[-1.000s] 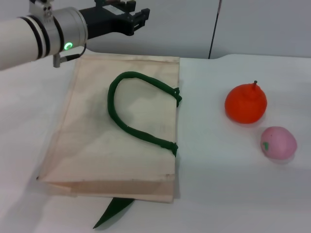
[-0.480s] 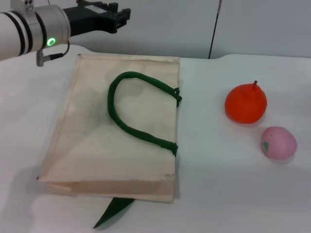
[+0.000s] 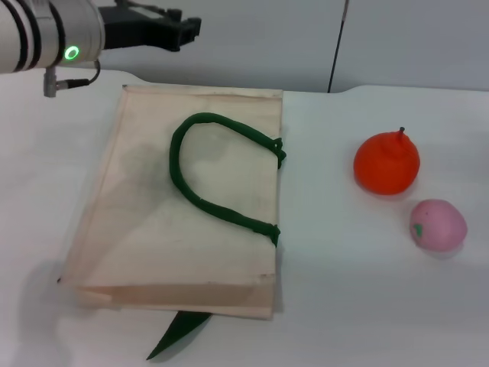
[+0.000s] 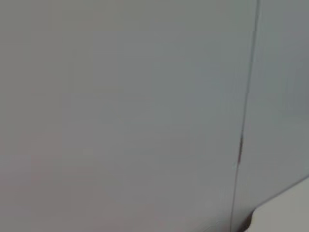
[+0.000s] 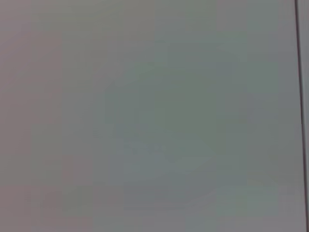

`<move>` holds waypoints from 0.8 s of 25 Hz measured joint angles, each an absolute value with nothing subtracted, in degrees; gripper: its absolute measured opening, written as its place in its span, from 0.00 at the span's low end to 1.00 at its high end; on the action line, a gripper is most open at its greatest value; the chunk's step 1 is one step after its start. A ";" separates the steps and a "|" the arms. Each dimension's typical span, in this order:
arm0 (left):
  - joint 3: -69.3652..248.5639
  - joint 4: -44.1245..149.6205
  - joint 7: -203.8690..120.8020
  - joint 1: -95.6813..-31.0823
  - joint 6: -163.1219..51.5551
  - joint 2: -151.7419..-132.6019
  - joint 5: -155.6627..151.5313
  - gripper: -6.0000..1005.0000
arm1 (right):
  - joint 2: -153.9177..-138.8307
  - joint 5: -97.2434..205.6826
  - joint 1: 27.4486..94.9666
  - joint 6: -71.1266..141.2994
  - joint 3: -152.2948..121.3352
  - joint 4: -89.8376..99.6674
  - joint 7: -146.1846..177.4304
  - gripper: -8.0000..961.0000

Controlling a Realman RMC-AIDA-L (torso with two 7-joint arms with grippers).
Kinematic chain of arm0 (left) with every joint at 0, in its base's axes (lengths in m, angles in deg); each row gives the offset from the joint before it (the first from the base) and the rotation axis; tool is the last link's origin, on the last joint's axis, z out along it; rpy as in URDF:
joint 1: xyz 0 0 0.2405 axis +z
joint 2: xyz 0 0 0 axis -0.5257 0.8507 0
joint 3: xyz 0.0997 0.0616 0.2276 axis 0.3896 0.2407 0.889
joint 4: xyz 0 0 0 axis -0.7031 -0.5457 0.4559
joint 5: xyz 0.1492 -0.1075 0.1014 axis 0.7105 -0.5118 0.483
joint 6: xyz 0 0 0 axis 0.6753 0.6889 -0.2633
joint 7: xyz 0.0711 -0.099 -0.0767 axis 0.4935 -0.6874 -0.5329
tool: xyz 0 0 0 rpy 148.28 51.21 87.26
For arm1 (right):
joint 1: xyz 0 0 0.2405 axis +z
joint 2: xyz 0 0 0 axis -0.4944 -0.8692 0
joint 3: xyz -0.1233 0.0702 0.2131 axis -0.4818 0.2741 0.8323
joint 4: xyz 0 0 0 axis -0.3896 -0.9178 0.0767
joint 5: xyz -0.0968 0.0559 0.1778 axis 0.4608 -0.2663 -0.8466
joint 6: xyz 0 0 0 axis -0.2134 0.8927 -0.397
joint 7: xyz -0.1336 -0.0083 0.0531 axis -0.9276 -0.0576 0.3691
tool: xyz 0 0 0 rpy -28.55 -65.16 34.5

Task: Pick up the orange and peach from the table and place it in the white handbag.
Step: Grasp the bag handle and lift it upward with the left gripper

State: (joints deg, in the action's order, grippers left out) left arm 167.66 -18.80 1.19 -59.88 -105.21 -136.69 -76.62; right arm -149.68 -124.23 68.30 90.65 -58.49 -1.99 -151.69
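The white handbag (image 3: pixel 153 229) lies flat on the table (image 3: pixel 344 306) at left of centre, its dark green loop handle (image 3: pixel 206 164) resting on top. To its right sits the orange (image 3: pixel 386 163) with a short dark stem. The smaller pink peach (image 3: pixel 438 224) lies just nearer and to the right of the orange. My left gripper (image 3: pixel 187 29) hangs high at the top left, beyond the handbag's far edge, holding nothing. My right gripper is out of view. Both wrist views show a grey wall, the left one also a corner of the white table.
A second green handle (image 3: pixel 177 333) pokes out from under the handbag's near edge. A grey wall (image 3: pixel 405 38) with a dark vertical seam (image 3: pixel 338 46) stands behind the table.
My left arm has drawn back to the left and slightly up, away from the handbag's far edge. The fruits and the handbag have not moved.
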 joint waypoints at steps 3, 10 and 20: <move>159.19 -20.19 0.38 -61.34 -111.68 -141.50 -68.45 0.33 | -149.68 -124.23 68.42 90.65 -58.49 -1.99 -151.66 0.88; 153.63 -20.56 -3.63 -63.86 -119.93 -143.19 -63.94 0.34 | -149.68 -124.23 68.60 90.59 -58.48 -1.99 -151.63 0.88; 152.34 -18.70 -12.12 -68.66 -129.62 -142.74 -54.60 0.34 | -149.68 -124.22 68.87 90.58 -58.57 -1.99 -151.63 0.88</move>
State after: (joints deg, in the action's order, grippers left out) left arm 152.34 -18.70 -12.12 -68.66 -129.62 -142.74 -54.60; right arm -149.68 -124.22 68.87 90.58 -58.57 -1.99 -151.63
